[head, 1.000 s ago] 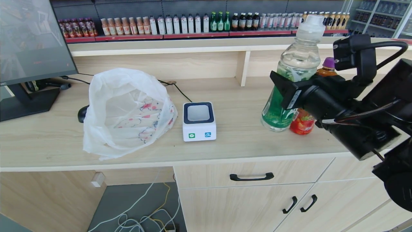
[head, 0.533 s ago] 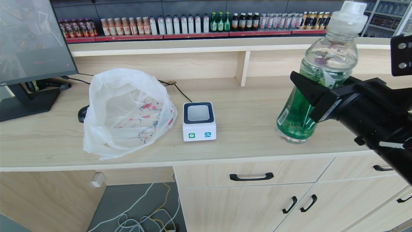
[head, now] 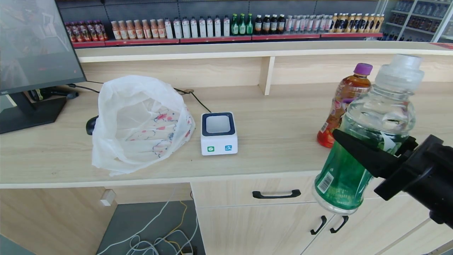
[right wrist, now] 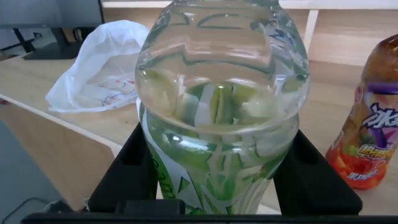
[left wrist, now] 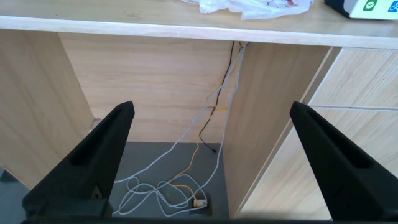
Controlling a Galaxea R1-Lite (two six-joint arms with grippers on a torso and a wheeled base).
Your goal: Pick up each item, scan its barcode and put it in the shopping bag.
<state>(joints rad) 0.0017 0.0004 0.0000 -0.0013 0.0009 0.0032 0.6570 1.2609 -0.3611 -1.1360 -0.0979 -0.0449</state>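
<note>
One counter (head: pixel 269 117) lies beyond the right claw (right wrist: pixel 217 165), with the shopping bag (head: pixel 138 124) well to its left. The green bottle (head: pixel 357 148) is clamped in that claw, clear of the counter, with the orange bottle (head: pixel 345 102) just behind and the scanner (head: pixel 218 134) towards the bag. The left claw (left wrist: pixel 211 109) is spread apart

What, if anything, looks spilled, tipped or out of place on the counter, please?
Nothing stands out: shopping bag, scanner and purple-capped bottle sit tidily on the counter; the right gripper holds the green bottle, capped.
</note>
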